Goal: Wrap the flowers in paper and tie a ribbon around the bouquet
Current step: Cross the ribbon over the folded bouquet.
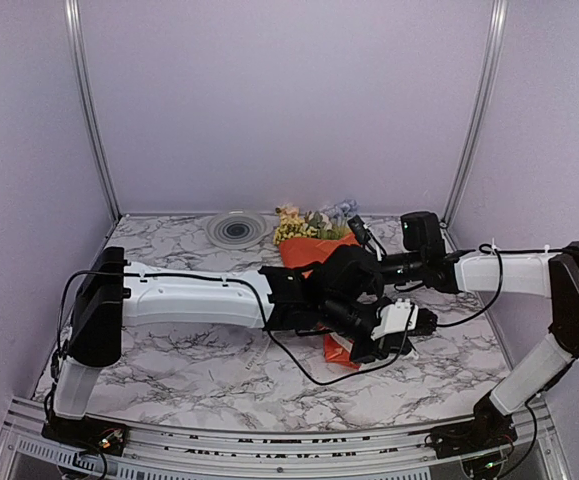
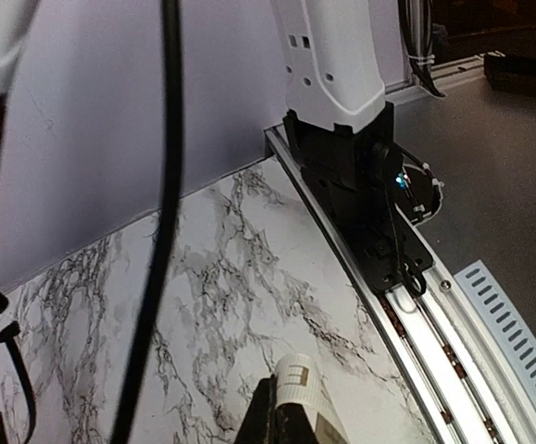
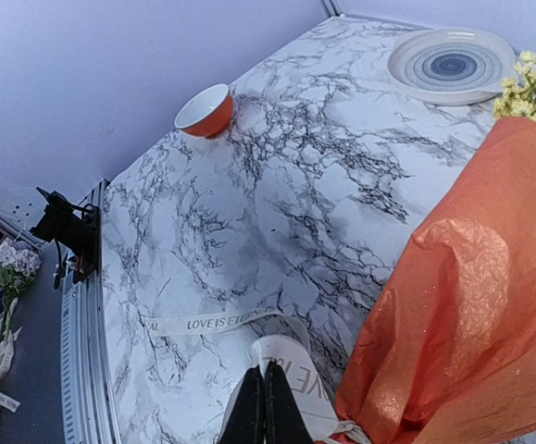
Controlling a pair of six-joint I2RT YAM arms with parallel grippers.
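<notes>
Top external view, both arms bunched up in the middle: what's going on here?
Both arms reach over the orange crinkly paper cone, already wrapped round the small yellow and pale blue flowers. The left claw and the right claw are each shut on the cream-white lettered ribbon, the right one just beside the paper. Whether a knot is tied yet cannot be seen.

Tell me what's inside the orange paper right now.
Yellow and pale blossoms of the flowers poke out the far end of the paper. Their stems are covered by the wrap; I cannot see them.
</notes>
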